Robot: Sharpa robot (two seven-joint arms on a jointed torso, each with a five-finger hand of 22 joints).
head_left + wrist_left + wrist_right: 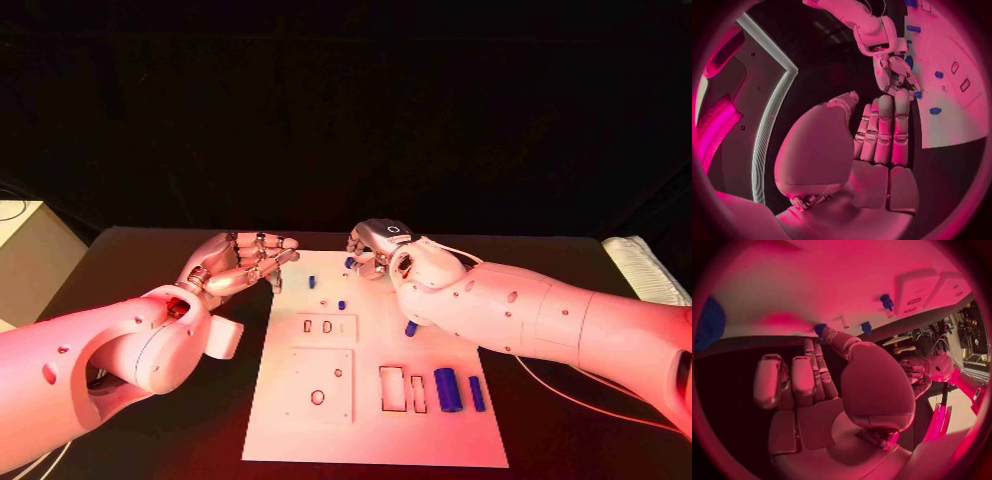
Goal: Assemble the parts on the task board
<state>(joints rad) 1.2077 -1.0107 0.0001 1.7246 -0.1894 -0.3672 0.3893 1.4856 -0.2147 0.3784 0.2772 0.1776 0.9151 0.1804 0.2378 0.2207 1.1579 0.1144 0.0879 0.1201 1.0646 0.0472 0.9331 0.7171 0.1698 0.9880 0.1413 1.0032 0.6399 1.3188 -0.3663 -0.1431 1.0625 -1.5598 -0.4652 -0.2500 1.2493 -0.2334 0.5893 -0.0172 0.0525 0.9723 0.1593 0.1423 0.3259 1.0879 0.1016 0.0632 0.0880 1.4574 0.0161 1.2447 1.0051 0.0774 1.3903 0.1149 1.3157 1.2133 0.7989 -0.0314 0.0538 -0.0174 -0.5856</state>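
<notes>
The white task board (375, 425) lies in the middle of the black table. My right hand (387, 250) is over its far edge, and its thumb and a finger are open at a small blue part (820, 330) that sits on the board (786, 290); the same part (351, 263) shows under the fingertips from above. My left hand (245, 262) hovers at the board's far left corner with straight fingers (882, 130) and holds nothing. Other small blue parts (312, 282) (342, 304) (411, 328) lie on the far half. A thick blue cylinder (447, 390) and a thin blue bar (476, 393) lie near right.
Two raised white plates with slots (327, 326) (320, 385) stand on the board's left half, and rectangular slots (392, 388) lie beside the cylinder. A pale box (29, 260) stands at the table's left edge, a white object (642, 268) at its right edge.
</notes>
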